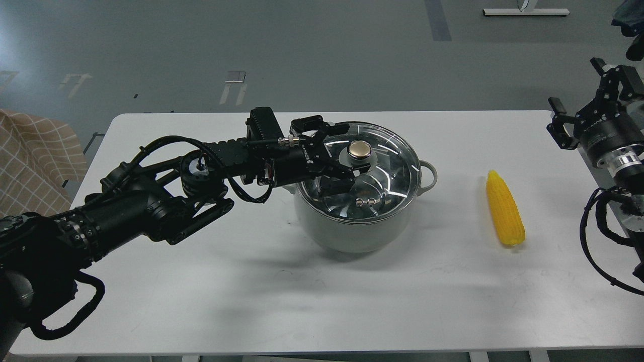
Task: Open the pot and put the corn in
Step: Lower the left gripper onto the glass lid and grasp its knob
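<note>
The pale grey-green pot [347, 231] stands in the middle of the white table, covered by its glass lid [390, 168] with a brass-coloured knob [358, 149]. My left gripper [338, 153] is open and lies low over the left part of the lid, its fingers just left of the knob, one on the far side and one on the near side. It holds nothing. The yellow corn [504, 208] lies on the table to the right of the pot, pointed end away from me. My right gripper [578, 98] is open and empty, raised at the table's right edge.
The white table [251, 281] bears only the pot and the corn. A checked cloth [30, 156] is beyond the table's left edge. Grey floor lies behind the table.
</note>
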Tool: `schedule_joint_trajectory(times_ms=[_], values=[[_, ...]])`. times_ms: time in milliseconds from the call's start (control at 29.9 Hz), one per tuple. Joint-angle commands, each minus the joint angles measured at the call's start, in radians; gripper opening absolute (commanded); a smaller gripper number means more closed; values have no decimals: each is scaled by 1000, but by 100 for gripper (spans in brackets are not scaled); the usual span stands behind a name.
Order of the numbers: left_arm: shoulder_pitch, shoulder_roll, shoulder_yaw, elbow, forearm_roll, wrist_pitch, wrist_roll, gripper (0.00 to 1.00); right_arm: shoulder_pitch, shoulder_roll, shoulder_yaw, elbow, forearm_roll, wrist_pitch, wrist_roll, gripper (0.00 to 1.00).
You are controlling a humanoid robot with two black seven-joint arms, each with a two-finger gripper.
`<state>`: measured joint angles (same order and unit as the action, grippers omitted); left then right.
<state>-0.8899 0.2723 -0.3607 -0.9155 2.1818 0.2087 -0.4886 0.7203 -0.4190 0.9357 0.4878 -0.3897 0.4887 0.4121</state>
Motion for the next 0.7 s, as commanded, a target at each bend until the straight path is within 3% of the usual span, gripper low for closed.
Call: schedule_joint_trajectory(times_ms=[0, 334, 401, 535, 668], values=[[0, -2, 2, 13, 0, 0, 0, 76, -1, -1, 0, 0, 0, 0, 1, 100], [9, 2, 3, 14, 0, 0, 0, 71, -1, -1, -2, 0, -1, 0, -1, 100], [9, 1, 3, 14, 0, 0, 0, 56, -1, -1, -2, -2, -1, 0, -1, 100], [9, 2, 3, 14, 0, -2, 0, 50, -5, -1, -2, 0, -5, 0, -1, 100], [11, 1, 3, 10, 0, -2, 0, 26, -7, -3, -2, 0, -5, 0, 1, 100]])
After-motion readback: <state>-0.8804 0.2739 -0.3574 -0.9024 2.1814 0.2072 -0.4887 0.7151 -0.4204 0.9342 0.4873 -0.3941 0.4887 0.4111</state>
